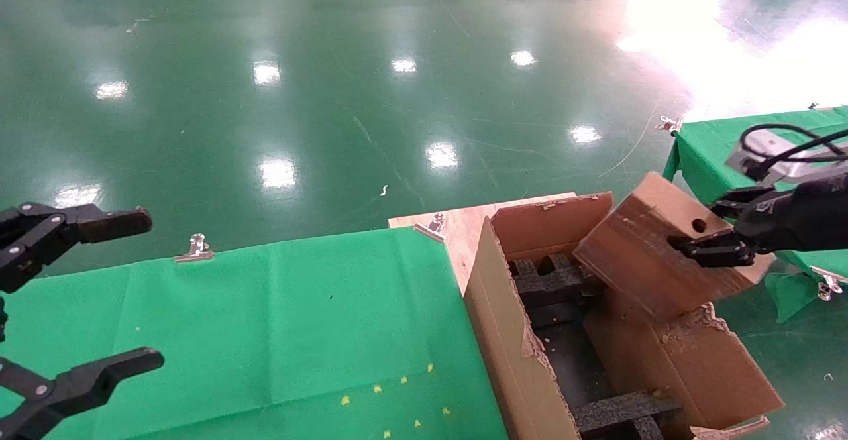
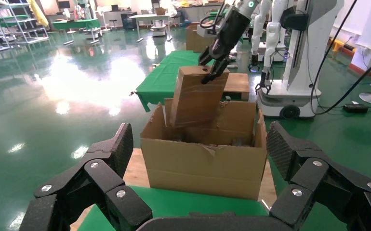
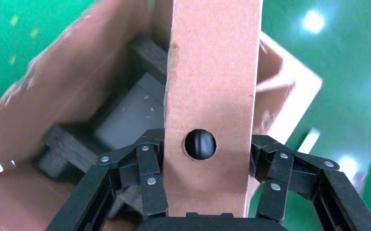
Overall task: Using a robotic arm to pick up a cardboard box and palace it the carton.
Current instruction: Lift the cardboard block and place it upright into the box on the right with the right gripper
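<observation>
A: Pincer of the right arm (image 1: pixel 712 231), black multi-link fingers on the jointed robotic arm, is clamped across the narrow side of the small flat brown cardboard box (image 1: pixel 652 254), one finger on each broad face beside the round hole. Box hangs tilted above the far end of the large brown corrugated carton with ragged flaps (image 1: pixel 510 334), lower corner already inside the opening.

B: Risk noted?

A: Likely a snag. Black foam insert blocks (image 1: pixel 546 281) sit directly under the leading corner; if the box descends at this tilt, the corner could catch on foam or on the torn far flap and twist in the grip. Grip is only on one end, so a knock probably levers the box loose.

B: Clearance?

A: Carton stands beside the green-cloth table (image 1: pixel 265 334), its near wall touching the table edge. Open room lies along the carton's length toward the robot, where the floor between the foam blocks looks bare. Far and right flaps crowd the box closely.

B: Other arm?

A: Left pincer (image 1: pixel 79 301) hovers over the table, fingers spread wide, holding nothing, well apart from the carton.
</observation>
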